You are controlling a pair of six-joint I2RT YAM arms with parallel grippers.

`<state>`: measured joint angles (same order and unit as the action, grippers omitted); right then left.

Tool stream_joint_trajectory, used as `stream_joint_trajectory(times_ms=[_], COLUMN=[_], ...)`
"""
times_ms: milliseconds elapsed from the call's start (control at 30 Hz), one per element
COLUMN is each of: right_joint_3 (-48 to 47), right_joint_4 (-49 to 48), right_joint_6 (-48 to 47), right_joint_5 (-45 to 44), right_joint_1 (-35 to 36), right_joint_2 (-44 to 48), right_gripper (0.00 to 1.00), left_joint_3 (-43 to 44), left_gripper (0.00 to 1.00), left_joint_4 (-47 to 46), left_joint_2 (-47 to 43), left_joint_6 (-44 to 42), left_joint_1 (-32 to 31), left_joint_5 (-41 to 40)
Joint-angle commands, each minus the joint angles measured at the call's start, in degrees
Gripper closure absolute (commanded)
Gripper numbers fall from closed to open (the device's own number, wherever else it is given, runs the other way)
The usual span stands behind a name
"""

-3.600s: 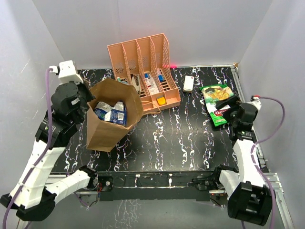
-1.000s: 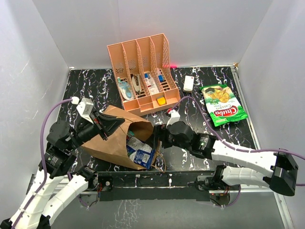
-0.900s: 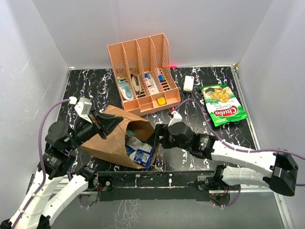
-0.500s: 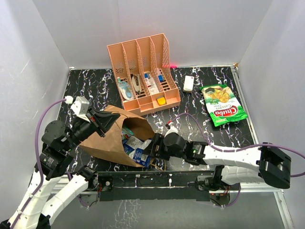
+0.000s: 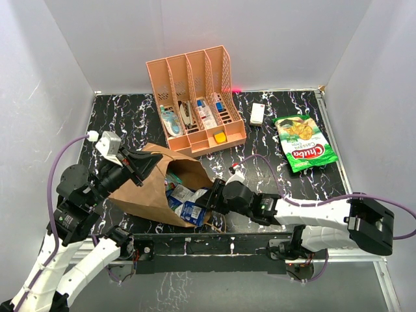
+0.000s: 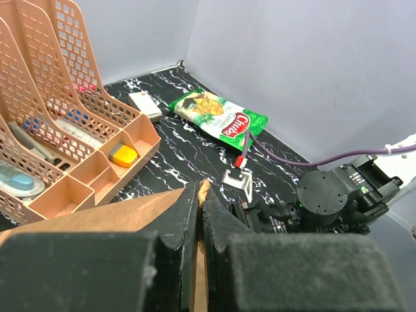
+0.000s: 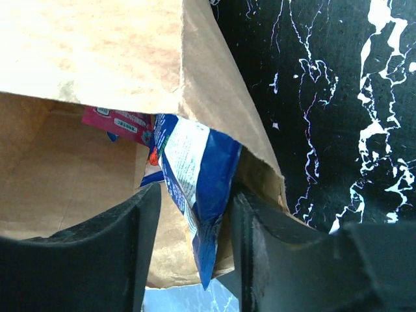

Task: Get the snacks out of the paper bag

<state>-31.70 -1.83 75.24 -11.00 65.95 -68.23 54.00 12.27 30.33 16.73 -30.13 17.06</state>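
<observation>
**Step in hand — drawing a packet from the bag mouth.** The paper bag lies tipped on its side, mouth toward the right arm. The left gripper is clenched on the bag's twisted paper handle and holds it up. Several snacks lie in the mouth, still inside. One green chip bag is already out, flat at the table's far right.

The right gripper is at the mouth, one finger on each side of a blue packet. The jaws stand close against it, but a firm pinch cannot be told. A red packet lies deeper in.

**Next move, as judged.** Secure the blue packet, then pull it straight out along the bag's axis while the left arm anchors the paper.

**Edges and room.** The bag's side wall presses beside one right finger and may snag. The mouth lies near the table's front edge, so little room remains there. The rack stands just behind the bag. Bare tabletop between bag and chip bag is the clear route.
</observation>
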Motion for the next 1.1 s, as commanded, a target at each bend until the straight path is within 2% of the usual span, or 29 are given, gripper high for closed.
stream_joint_trajectory(times_ms=[0,133,333,467,600,867,1067], right_joint_3=[-0.52,-0.50,-2.43,-3.59,-7.08,-17.30,-24.19], right_joint_4=[-4.31,-4.61,-5.12,-5.18,-4.88,2.63,8.57], right_joint_6=[0.51,-0.42,-6.44,-12.33,-22.39,-37.28,-44.65], right_joint_5=[-2.85,-3.07,-4.47,-7.62,-8.16,-9.17,-14.12], right_joint_1=[0.29,0.32,0.32,0.29,0.30,0.32,0.32], right_joint_2=[-0.71,-1.01,2.86,7.80,12.37,18.81,22.21], right_gripper=[0.56,0.74,0.92,0.92,0.92,0.92,0.92], left_joint_3=[0.67,0.80,0.41,0.13,0.20,0.46,0.87], left_gripper=[1.00,1.00,1.00,1.00,1.00,1.00,1.00], left_joint_4=[-3.02,-1.76,-1.15,-0.53,0.28,1.55,1.98], left_joint_2=[-0.88,-0.87,-1.49,-2.07,-2.38,-2.00,-1.47], left_joint_6=[1.16,0.24,1.03,2.26,1.52,1.81,1.50], left_joint_1=[-0.19,-0.12,-0.19,-0.14,-0.19,-0.12,-0.18], left_joint_5=[-0.88,-1.29,-4.34,-8.55,-9.67,-12.34,-13.52])
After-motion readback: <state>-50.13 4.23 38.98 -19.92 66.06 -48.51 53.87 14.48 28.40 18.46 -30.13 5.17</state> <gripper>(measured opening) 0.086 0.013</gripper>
